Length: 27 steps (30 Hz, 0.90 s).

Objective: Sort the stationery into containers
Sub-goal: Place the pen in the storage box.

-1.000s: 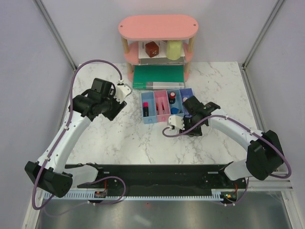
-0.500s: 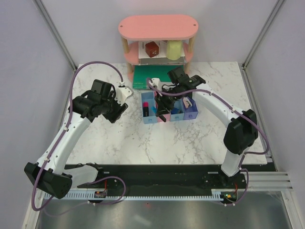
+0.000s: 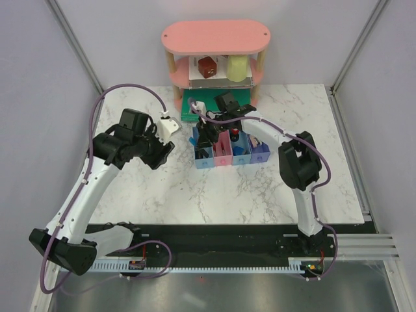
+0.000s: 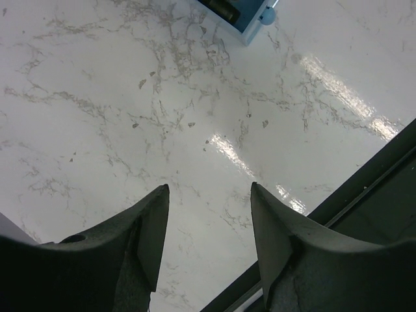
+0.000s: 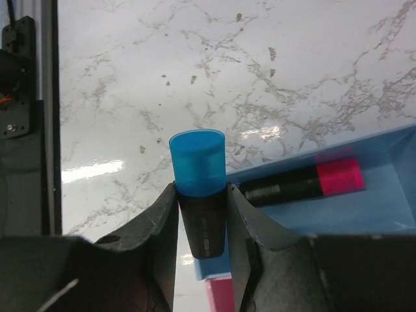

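My right gripper [image 5: 201,188] is shut on a stubby black highlighter with a blue cap [image 5: 198,166], cap pointing away from the wrist. It hangs over the near end of the light blue bin [image 5: 383,218], where the pink-ended highlighter [image 5: 305,183] lies. From above, the right gripper [image 3: 207,138] is over the left end of the row of containers [image 3: 260,155]. A red-black round piece [image 3: 234,132] and a small blue piece [image 3: 240,149] lie in the blue bin. My left gripper [image 4: 208,188] stands open over bare marble left of the bins, seen from above as the left gripper [image 3: 161,151].
A pink two-tier shelf [image 3: 214,38] stands at the back with a brown object [image 3: 207,66] and a yellow one [image 3: 237,66]. A flat green book [image 3: 187,104] lies in front of it, partly under the right arm. The black base rail [image 4: 383,188] runs along the near edge.
The right arm swung from the front right of the bins across to the light blue bin, carrying the blue-capped highlighter. The left arm shifted only slightly.
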Each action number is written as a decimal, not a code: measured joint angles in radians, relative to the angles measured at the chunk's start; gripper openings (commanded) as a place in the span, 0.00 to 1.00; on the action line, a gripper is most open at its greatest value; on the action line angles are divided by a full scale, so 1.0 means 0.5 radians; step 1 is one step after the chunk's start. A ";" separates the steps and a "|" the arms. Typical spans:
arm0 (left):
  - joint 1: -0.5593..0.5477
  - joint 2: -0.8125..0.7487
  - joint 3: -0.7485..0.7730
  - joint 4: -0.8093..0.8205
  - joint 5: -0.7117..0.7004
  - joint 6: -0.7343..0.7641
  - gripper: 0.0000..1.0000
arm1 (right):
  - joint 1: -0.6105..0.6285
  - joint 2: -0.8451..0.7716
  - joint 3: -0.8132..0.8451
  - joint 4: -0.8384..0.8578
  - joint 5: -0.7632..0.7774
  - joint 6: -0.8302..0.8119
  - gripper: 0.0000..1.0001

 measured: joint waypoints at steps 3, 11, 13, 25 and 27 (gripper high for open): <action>0.000 -0.031 0.028 -0.001 0.032 0.001 0.61 | -0.006 0.118 0.034 0.092 0.008 0.020 0.00; 0.000 -0.050 0.031 -0.015 0.084 0.008 0.61 | -0.022 0.230 0.046 0.177 0.085 0.047 0.26; 0.000 -0.053 0.031 -0.015 0.100 0.008 0.61 | -0.024 0.230 0.046 0.211 0.112 0.047 0.37; 0.000 -0.092 0.029 -0.015 0.159 0.013 0.62 | -0.024 0.117 -0.111 0.265 0.287 0.003 0.73; 0.000 -0.092 0.019 -0.006 0.164 0.013 0.62 | -0.026 0.043 -0.126 0.259 0.330 0.005 0.74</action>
